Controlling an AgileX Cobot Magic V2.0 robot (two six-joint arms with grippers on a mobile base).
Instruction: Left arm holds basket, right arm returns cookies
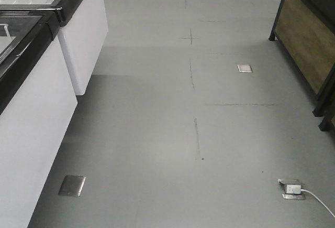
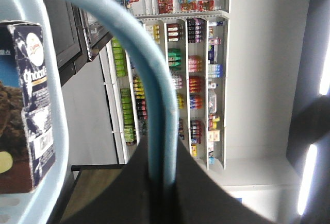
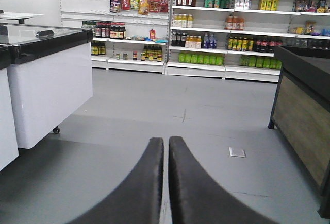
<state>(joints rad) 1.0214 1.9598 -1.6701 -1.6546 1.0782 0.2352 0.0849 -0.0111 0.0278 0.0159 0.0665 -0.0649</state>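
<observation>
My left gripper (image 2: 160,188) is clamped on the handle of the basket (image 2: 154,80), though I can't judge how deep the grip is. The cookie box (image 2: 26,105) stands inside at nine o'clock. My right gripper (image 3: 167,177) is closed and empty. If the basket swings, my reach may knock the box over.

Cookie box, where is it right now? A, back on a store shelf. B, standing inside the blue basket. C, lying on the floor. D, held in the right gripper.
B: the left wrist view shows the cookie box inside the basket, behind its rim, and the right gripper is shut on nothing.
</observation>
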